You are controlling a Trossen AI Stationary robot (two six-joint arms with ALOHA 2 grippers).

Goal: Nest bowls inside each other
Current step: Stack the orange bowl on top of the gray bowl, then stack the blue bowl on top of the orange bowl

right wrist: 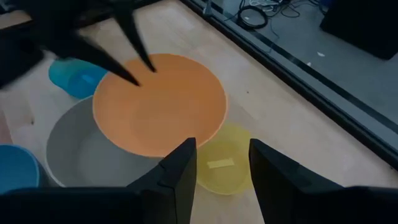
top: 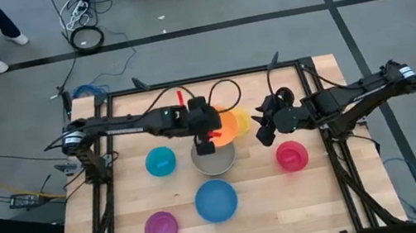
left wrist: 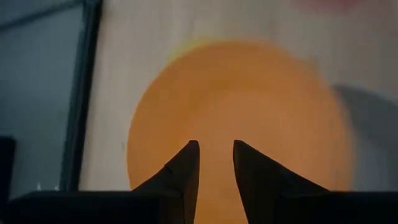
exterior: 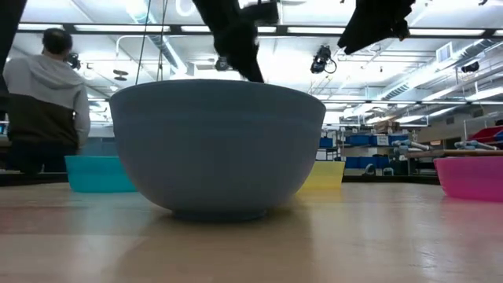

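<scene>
The round orange plastic bowl sits just above centre in the overhead picture, tilted, its lower edge overlapping the rim of the round grey plastic bowl directly below it. In the right wrist picture the orange bowl hangs over the grey bowl's far edge, and a small round yellow plastic bowl lies just beside both on the wood. The left gripper is at the orange bowl's left edge, above the grey bowl; its wrist picture shows the two dark fingers with a narrow gap between them, spread slightly, the orange bowl filling the frame behind them. Whether they pinch its rim I cannot tell. The right gripper hovers just right of the orange bowl, its fingers parted with nothing between them.

Outward from there: a round teal plastic bowl lies left of the grey one, a round blue plastic bowl below it, a round magenta plastic bowl at lower left, and a round red-pink plastic bowl at right, all apart on the wooden table. In the level picture the grey bowl fills the centre, and a person stands at upper left, facing away.
</scene>
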